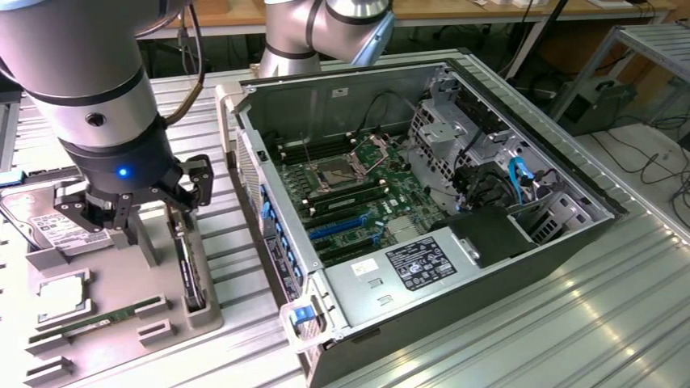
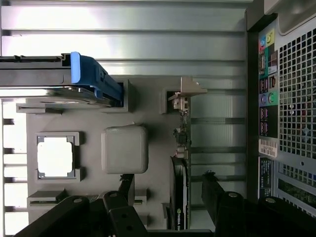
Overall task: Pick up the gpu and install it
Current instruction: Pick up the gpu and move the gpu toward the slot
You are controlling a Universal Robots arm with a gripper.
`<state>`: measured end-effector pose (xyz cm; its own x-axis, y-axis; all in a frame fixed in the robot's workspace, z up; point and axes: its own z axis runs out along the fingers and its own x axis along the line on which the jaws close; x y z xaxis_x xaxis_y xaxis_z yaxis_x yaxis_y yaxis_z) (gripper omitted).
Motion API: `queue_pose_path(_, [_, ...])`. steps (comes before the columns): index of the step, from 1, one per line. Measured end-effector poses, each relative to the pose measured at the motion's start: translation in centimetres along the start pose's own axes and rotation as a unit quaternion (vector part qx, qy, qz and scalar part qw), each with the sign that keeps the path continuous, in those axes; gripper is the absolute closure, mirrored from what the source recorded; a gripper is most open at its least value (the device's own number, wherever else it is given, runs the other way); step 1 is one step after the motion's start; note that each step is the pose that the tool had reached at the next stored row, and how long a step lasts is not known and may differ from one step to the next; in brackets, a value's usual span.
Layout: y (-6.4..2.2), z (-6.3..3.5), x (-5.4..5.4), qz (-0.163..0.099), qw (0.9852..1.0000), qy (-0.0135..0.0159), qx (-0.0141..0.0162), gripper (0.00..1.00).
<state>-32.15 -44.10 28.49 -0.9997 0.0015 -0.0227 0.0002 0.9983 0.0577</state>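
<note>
The brand name NVIDIA is printed on the gpu (image 2: 178, 192).

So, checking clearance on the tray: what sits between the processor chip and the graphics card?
In the wrist view, a plain grey square block sits between the processor chip and the graphics card.

The thin flat black gpu card (image 1: 193, 275), with its pale silver-beige metal bracket (image 2: 187, 89), stands in a plain matte grey moulded plastic tray (image 1: 161, 327). At its three o'clock, a green motherboard (image 1: 372, 198) bears bright blue slots (image 1: 336, 228).
</note>
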Motion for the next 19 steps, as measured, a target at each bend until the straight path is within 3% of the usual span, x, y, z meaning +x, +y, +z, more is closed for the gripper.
queue_pose_path(2, [-0.23,0.04,0.0,0.0,1.0,-0.0001,-0.002,0.34])
queue_pose_path(10, [-0.89,0.44,0.0,0.0,1.0,0.0017,-0.0024,0.34])
queue_pose_path(14, [-1.0,0.83,0.0,0.0,1.0,0.0058,-0.0023,0.34])
queue_pose_path(17, [-1.07,1.22,-0.1,0.0,0.9999,0.0124,-0.0023,0.34])
queue_pose_path(19, [-1.09,1.4,-0.2,0.0,0.9999,0.0152,-0.0023,0.34])
